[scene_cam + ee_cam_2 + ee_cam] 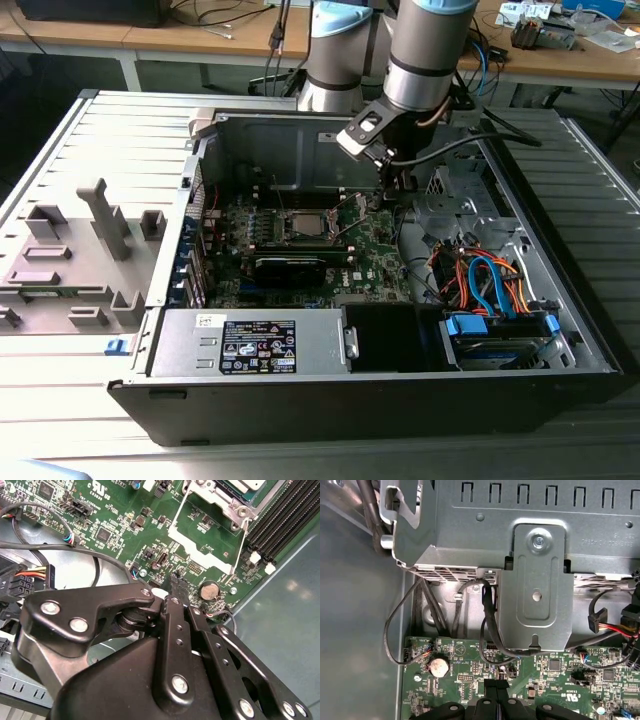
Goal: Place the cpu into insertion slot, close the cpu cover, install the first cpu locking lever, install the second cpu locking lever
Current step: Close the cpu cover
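Already the cpu (301, 224) seems to sit in the insertion slot (220, 500), past the fingers (172, 605). The gripper (175, 584) is pinched shut, holding nothing. Just ahead of its tips, the cpu cover (197, 542) lies flipped open. Closing it and both levers (244, 540) is left.

Arm (432, 60) hangs down from above, wrist straight. Gripper (392, 190) points down. In second wrist view, black fingers (176, 620) pressed together, nothing held between.
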Available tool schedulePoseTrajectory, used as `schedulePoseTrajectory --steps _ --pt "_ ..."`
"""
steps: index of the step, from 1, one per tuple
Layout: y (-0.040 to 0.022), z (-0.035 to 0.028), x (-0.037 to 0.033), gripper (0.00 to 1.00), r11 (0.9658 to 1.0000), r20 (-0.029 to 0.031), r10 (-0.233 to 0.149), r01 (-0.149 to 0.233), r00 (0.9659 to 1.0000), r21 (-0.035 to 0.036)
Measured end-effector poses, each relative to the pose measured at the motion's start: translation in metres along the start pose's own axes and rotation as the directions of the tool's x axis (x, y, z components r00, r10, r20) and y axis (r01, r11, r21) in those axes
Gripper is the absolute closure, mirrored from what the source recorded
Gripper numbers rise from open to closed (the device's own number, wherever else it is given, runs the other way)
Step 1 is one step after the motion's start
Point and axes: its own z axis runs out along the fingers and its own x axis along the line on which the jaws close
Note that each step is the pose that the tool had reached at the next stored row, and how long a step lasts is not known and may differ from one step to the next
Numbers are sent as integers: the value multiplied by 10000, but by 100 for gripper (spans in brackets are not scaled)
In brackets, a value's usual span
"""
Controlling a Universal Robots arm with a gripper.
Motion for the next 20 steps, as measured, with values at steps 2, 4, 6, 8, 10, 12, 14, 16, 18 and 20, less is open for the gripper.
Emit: schedulePoseTrajectory --steps 2,4,6,8,10,12,14,16,18,20 --pt "10 4 0 89 10000 1 -1 1 10000 0" --pt "19 12 1 89 10000 -2 0 0 10000 -1" --pt "13 20 2 89 10000 1 2 -2 10000 0" --pt "-34 29 5 89 10000 -12 -2 2 10000 -2" --pt "-114 33 9 89 10000 -22 -1 1 10000 -1" --pt "-189 36 13 89 10000 -35 0 0 10000 -3" --pt "-260 37 17 89 10000 -44 -1 1 10000 -2" --pt "-305 39 20 89 10000 -48 0 0 10000 -4" --pt "-345 43 22 89 10000 -48 -1 1 10000 -3" --pt "-371 48 23 89 10000 -46 0 0 10000 -2"
